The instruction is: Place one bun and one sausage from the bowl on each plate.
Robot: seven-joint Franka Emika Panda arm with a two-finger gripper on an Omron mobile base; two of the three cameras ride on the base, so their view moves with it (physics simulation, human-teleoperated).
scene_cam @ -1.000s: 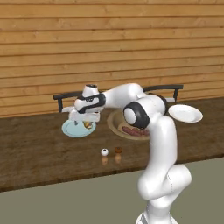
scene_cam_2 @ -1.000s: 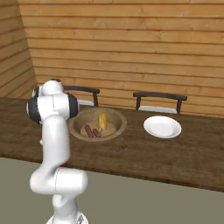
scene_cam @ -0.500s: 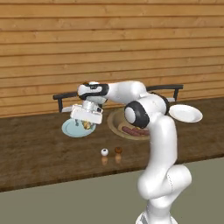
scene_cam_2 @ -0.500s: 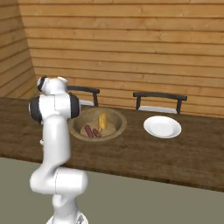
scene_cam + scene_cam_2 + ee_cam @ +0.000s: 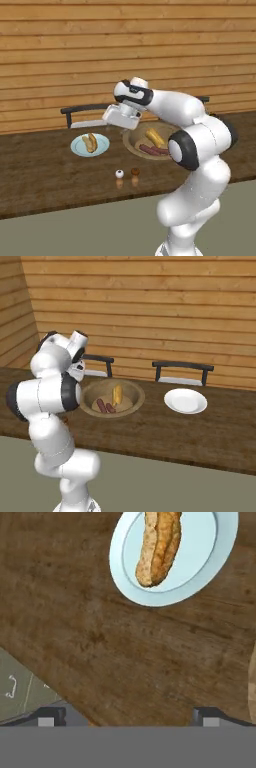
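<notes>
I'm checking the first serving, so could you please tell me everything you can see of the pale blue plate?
The plate is small, round, flat and pale blue with a lighter rim, looking glazed. It lies level on the dark wooden counter, left of the bowl and apart from it. A bun lies on it. Nothing else touches it.

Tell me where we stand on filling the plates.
Done: the pale blue plate holds a bun. In hand: nothing; the pincer hangs open between plate and bowl. Left: the white plate is bare; bun and sausages wait in the bowl.
</notes>
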